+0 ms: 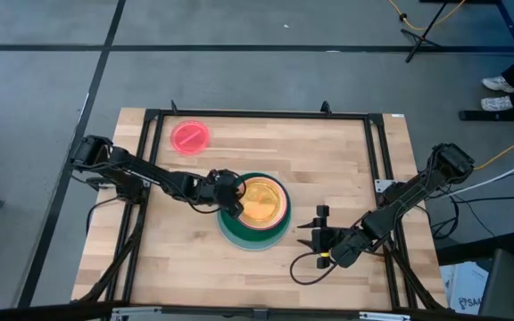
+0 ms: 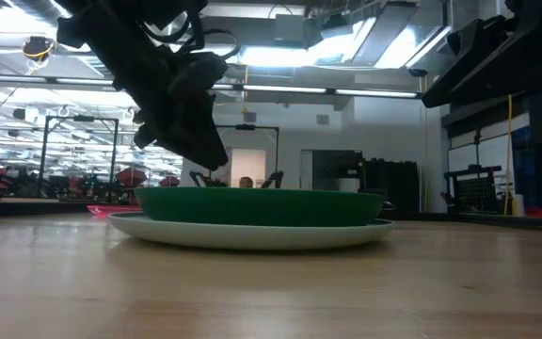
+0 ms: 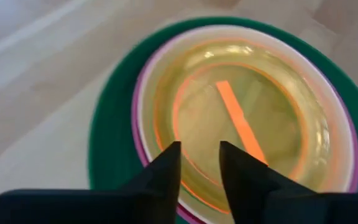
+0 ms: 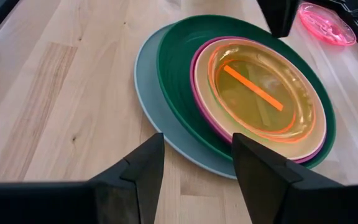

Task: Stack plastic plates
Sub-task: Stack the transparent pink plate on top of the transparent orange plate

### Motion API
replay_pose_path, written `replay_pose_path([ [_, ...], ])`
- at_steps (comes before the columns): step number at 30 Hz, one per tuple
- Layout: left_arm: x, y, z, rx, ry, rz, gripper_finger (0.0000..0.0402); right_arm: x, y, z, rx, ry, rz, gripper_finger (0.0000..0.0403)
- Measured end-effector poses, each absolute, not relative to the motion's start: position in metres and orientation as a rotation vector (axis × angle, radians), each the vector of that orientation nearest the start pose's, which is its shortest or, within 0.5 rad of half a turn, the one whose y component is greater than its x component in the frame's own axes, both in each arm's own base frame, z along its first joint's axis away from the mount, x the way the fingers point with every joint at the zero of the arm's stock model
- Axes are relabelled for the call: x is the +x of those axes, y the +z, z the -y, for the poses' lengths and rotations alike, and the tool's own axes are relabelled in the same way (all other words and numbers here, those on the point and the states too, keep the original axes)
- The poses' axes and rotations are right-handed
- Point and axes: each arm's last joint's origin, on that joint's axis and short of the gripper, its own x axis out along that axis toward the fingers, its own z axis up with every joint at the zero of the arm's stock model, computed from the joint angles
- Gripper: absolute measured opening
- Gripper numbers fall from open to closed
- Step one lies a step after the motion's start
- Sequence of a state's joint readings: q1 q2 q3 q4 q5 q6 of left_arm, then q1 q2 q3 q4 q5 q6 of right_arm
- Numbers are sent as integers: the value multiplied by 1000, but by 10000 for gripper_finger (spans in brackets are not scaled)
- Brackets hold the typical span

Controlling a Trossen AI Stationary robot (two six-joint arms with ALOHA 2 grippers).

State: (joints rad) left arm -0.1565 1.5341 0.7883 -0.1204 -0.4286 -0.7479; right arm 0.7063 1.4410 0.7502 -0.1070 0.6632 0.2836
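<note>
Stack base: light blue plate [image 4: 160,112] lies flat on the desk [image 1: 346,169], lowest of the pile, its rim showing at lower centre of the high view.
Second layer: dark green plate [image 4: 179,68] sits on the light blue one; in the low view its green wall rises above the pale rim at mid-frame.
Third layer: magenta plate [image 4: 199,93] shows only as a thin purple-pink edge inside the green.
Fourth layer: peach plate [image 4: 303,134] is nested within the magenta rim, pale and opaque.
Top of stack: translucent yellow-orange plates, an orange plate [image 4: 253,93] with a straight orange bar across its middle; how many small plates lie here cannot be told.
Loose item: pink-red plate [image 1: 189,136] lies alone on the desk in the upper left of the high view, well apart from the stack.
Left tool [image 1: 232,198]: over the left edge of the stack in the high view, just above the top plate; its fingers [image 3: 166,168] stand slightly parted with nothing between them, released.
Right tool [image 1: 318,228]: lower right of the stack in the high view, near it but apart; its fingers [image 4: 145,171] are partly open and empty.
Background: workshop room with racks and ceiling lights fills the low view behind the desk.
</note>
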Motion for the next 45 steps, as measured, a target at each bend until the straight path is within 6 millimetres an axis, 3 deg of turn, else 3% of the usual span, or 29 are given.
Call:
replay_pose_path([
  [5, 288, 180, 35, -445, 470, -700, 134, 222, 191, -166, -230, -46, -613, 182],
  [13, 274, 207, 38, -362, 381, -671, 137, 222, 191, -166, -228, -46, -609, 182],
  [22, 235, 225, 28, -177, 547, -769, 137, 222, 191, -167, -193, -30, -616, 182],
  [27, 217, 215, 16, -101, 691, -929, 137, 222, 191, -166, -196, -37, -614, 182],
  [34, 214, 188, -7, 6, 757, -1137, 137, 222, 190, -165, -222, -35, -619, 182],
  [45, 216, 154, -68, 109, 810, -1433, 137, 239, 189, -141, -230, -63, -660, 182],
])
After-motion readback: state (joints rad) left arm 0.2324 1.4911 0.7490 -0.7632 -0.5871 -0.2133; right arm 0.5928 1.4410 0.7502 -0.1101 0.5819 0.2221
